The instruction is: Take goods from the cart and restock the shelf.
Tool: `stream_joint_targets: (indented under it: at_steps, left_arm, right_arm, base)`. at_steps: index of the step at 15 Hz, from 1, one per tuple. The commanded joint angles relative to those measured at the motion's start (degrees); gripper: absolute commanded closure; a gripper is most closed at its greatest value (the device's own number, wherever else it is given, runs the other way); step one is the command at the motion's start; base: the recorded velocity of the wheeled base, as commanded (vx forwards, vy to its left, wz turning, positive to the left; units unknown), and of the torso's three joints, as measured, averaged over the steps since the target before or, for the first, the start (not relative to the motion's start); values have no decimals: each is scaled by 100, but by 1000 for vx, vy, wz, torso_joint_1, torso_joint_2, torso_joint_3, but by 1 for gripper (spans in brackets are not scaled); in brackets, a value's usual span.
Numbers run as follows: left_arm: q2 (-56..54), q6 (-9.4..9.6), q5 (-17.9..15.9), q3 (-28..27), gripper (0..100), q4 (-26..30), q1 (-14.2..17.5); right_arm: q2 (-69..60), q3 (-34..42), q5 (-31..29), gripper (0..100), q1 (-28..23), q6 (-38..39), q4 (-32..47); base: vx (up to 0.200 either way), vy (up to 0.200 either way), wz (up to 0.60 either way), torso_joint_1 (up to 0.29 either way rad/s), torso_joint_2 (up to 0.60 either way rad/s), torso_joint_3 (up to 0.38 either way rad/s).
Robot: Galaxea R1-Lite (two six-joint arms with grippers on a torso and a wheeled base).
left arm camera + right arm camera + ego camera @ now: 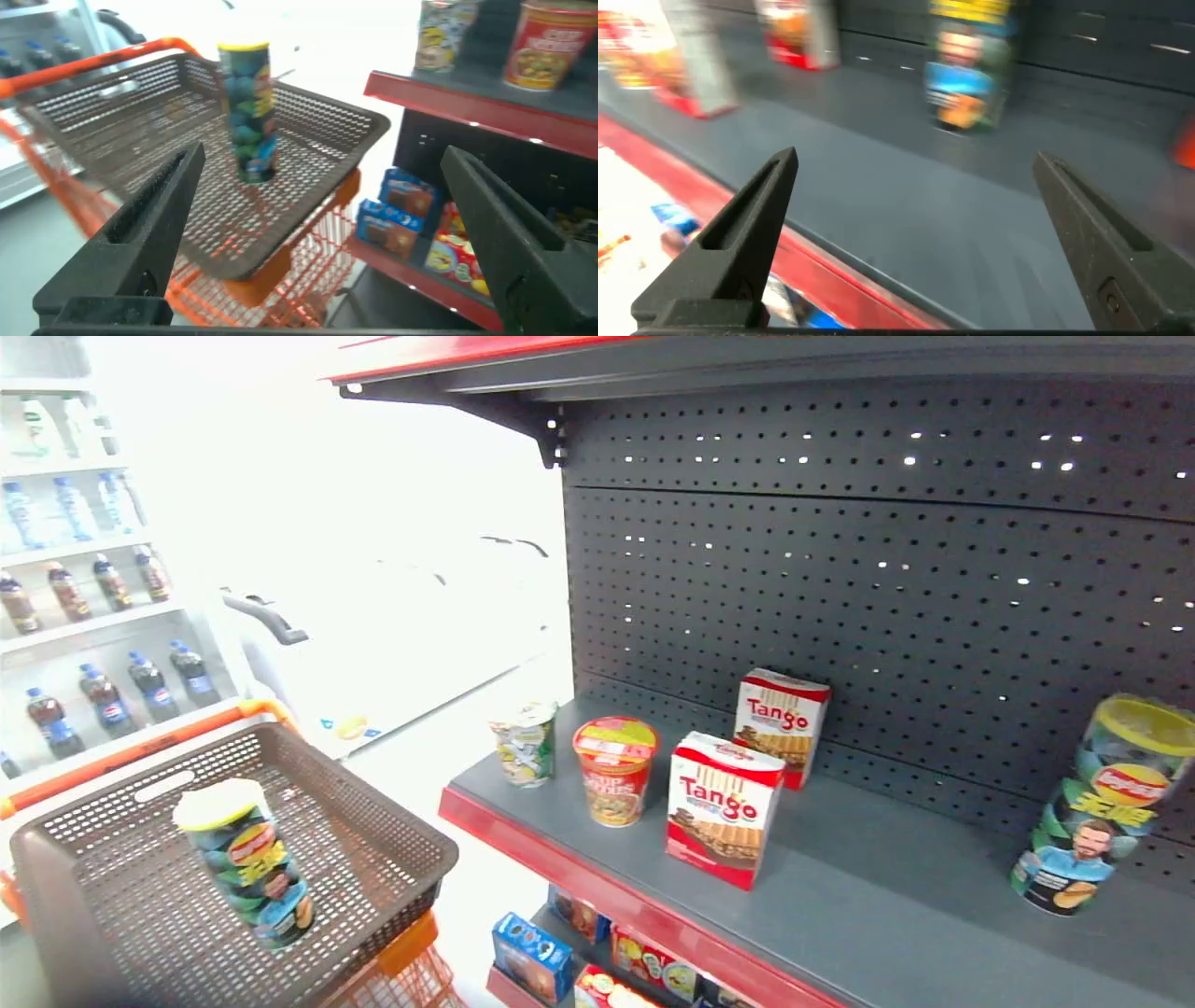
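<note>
**Step in hand (judged): pick the can from the cart.**

- The can (245,863) stands upright near the middle of the basket (308,733), apart from every wall.
- The left gripper (322,159) is spread wide and holds nothing. It faces the basket, and the can is not centred between its fingers.
- The right gripper (915,159) is also spread wide and empty. It hangs over the front of the shelf (840,896), facing the shelf can (1102,803).

**Procedure**

1. Centre the left fingers on the can body, below the yellow lid.
2. Bring both fingers into contact together. The can is tall and narrow and will likely topple if one finger touches first.
3. Lift straight up until the base clears the basket rim, then swing toward the shelf.

**Surroundings and obstructions**

- From the near end, the shelf carries a green cup (526,742), a noodle cup (614,770) and two boxes (724,807).
- The shelf can stands well apart from these, toward the other end.
- The bare deck between the boxes and the shelf can appears the best drop zone.
- The upper shelf (747,364) limits headroom.
- The red lip (560,859) must be cleared on entry.
</note>
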Motion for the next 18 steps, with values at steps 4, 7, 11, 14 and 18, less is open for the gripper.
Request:
stream_joint_targets:
  at_steps: [4,7,11,14,18]
  left_arm:
    - [-2,-2,13,0,0,-18,0]
    - [-2,16,13,9,0,-35,0]
    - [-2,16,4,9,0,-26,0]
    - [-2,25,4,9,0,-26,0]
    - [1905,517,83,-2039,0,457,18]
  right_arm:
    - [9,0,2,0,0,7,2]
    - [9,0,37,0,0,-11,2]
    - [9,0,37,0,0,-2,2]
    - [9,0,37,0,0,-2,2]
    - [9,0,37,0,0,-2,2]
  base:
    - [0,0,300,2,0,1]
    - [0,0,0,0,0,0]
    - [0,0,0,0,0,0]
    - [0,0,0,0,0,0]
    - [0,0,0,0,0,0]
